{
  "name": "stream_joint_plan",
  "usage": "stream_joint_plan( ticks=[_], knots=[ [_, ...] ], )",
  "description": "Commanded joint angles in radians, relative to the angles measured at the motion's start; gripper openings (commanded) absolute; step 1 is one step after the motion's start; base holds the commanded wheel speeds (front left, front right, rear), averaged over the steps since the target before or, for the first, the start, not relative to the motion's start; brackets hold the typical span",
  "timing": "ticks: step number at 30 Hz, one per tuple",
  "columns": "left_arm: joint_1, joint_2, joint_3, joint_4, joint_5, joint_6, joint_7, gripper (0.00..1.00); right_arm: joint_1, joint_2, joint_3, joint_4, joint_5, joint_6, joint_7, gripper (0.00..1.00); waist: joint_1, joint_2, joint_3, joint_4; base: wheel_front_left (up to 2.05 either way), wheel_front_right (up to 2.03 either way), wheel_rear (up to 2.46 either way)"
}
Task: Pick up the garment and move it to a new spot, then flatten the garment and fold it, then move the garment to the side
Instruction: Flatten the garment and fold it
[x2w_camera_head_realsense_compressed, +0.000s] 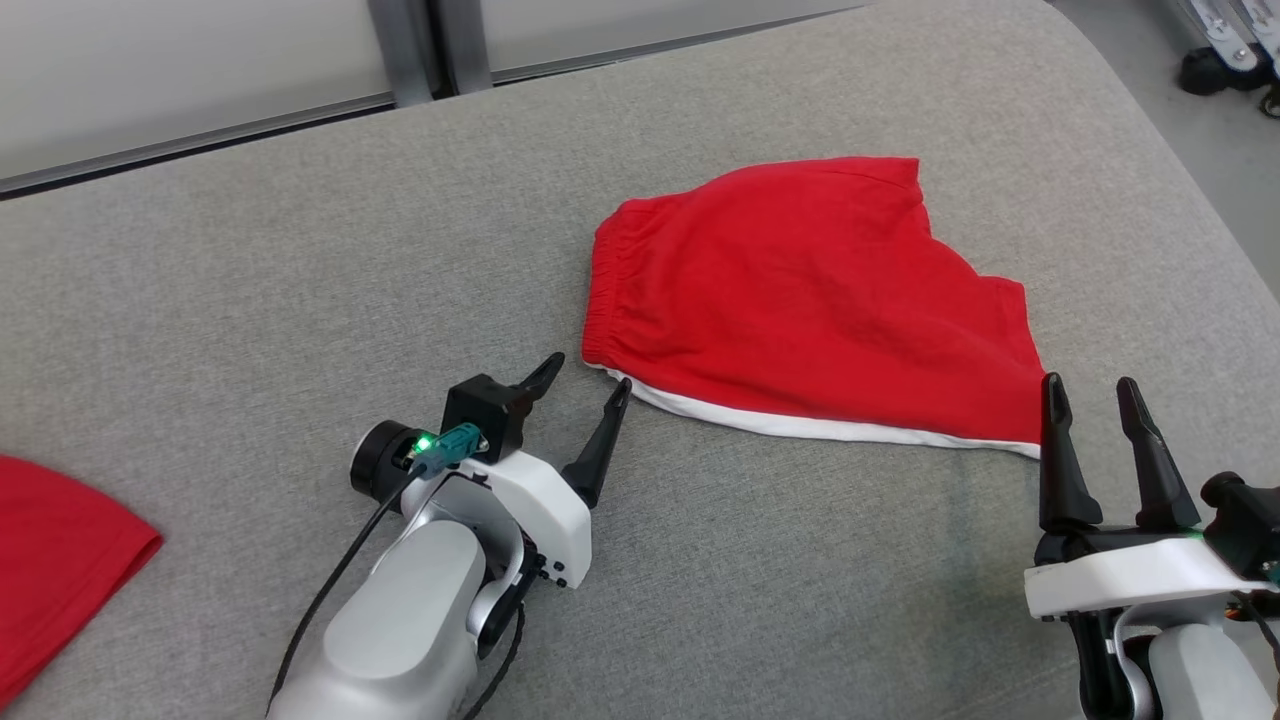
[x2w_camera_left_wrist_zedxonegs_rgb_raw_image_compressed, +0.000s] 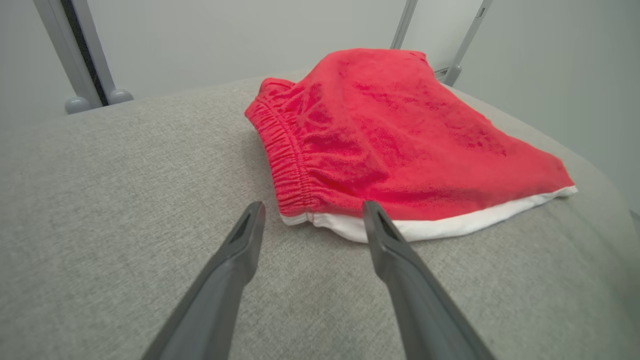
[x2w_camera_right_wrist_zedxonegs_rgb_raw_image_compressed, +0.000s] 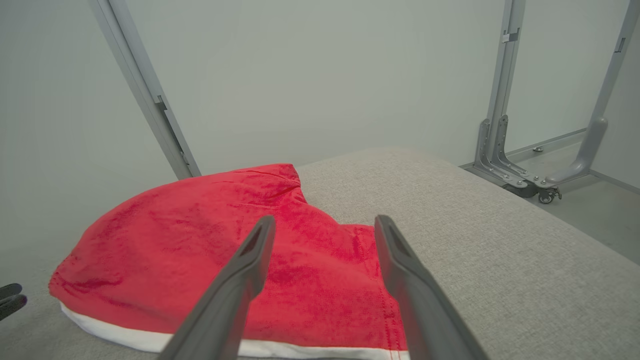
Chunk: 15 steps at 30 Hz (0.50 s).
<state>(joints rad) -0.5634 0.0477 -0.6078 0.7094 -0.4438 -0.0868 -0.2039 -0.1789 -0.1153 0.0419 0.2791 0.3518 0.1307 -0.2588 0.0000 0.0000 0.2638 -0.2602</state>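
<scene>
Red garment (x2w_camera_head_realsense_compressed: 800, 300), left claw (x2w_camera_head_realsense_compressed: 588, 373), right claw (x2w_camera_head_realsense_compressed: 1088, 383) spread, empty

Grey fabric-covered desk (x2w_camera_head_realsense_compressed: 300, 250), second red cloth (x2w_camera_head_realsense_compressed: 50, 560) at its near left edge, grey metal posts (x2w_camera_head_realsense_compressed: 420, 45) behind, castered frame (x2w_camera_right_wrist_zedxonegs_rgb_raw_image_compressed: 530, 182) on floor (x2w_camera_right_wrist_zedxonegs_rgb_raw_image_compressed: 600, 215).

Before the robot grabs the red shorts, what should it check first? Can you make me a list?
1. Left gripper open: ok, fingers spread.
2. Right gripper open: ok, fingers spread.
3. Left gripper lined up with the red shorts: ok, it points at the waistband corner.
4. Right gripper lined up: ok, it sits at the other near corner, by the white edge.
5. Fingers already touching the cloth: cannot tell.
6. Nothing in the way: ok, the other red cloth lies far off on the grey cushion.
</scene>
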Motion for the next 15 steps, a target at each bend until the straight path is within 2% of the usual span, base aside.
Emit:
stream_joint_plan(
  ticks=[1, 4, 10, 11, 12, 13, 15],
  knots=[
    [-0.036, 0.005, -0.013, 0.036, -0.015, 0.011, 0.001, 1.0, -0.013, 0.001, 0.003, 0.005, 0.009, 0.0, -0.007, 1.0, 0.0, 0.0, 0.014, -0.023, 0.0, 0.0, 0.0],
    [-0.075, 0.005, -0.032, 0.098, -0.033, 0.031, -0.005, 1.0, -0.022, 0.006, 0.005, 0.013, 0.01, 0.0, -0.008, 1.0, 0.0, 0.0, 0.021, -0.043, 0.0, 0.0, 0.0],
    [-0.12, 0.005, -0.058, 0.168, -0.074, 0.04, -0.024, 1.0, -0.026, 0.014, -0.001, 0.009, 0.011, 0.0, -0.009, 1.0, 0.0, 0.0, 0.026, -0.06, 0.0, 0.0, 0.0],
    [-0.127, 0.005, -0.065, 0.18, -0.083, 0.036, -0.026, 0.73, -0.026, 0.015, -0.002, 0.008, 0.009, 0.0, -0.009, 1.0, 0.0, 0.0, 0.026, -0.062, 0.0, 0.0, 0.0],
    [-0.135, 0.005, -0.07, 0.189, -0.089, 0.034, -0.029, 0.14, -0.026, 0.017, -0.002, 0.008, 0.008, 0.0, -0.008, 1.0, 0.0, 0.0, 0.025, -0.064, 0.0, 0.0, 0.0],
    [-0.142, 0.005, -0.075, 0.2, -0.097, 0.033, -0.032, 0.0, -0.025, 0.018, -0.003, 0.007, 0.007, 0.0, -0.008, 1.0, 0.0, 0.0, 0.025, -0.065, 0.0, 0.0, 0.0],
    [-0.154, 0.005, -0.078, 0.211, -0.11, 0.034, -0.04, 0.0, -0.024, 0.02, -0.006, 0.005, 0.004, 0.0, -0.008, 1.0, 0.0, 0.0, 0.024, -0.064, 0.0, 0.0, 0.0]
  ],
)
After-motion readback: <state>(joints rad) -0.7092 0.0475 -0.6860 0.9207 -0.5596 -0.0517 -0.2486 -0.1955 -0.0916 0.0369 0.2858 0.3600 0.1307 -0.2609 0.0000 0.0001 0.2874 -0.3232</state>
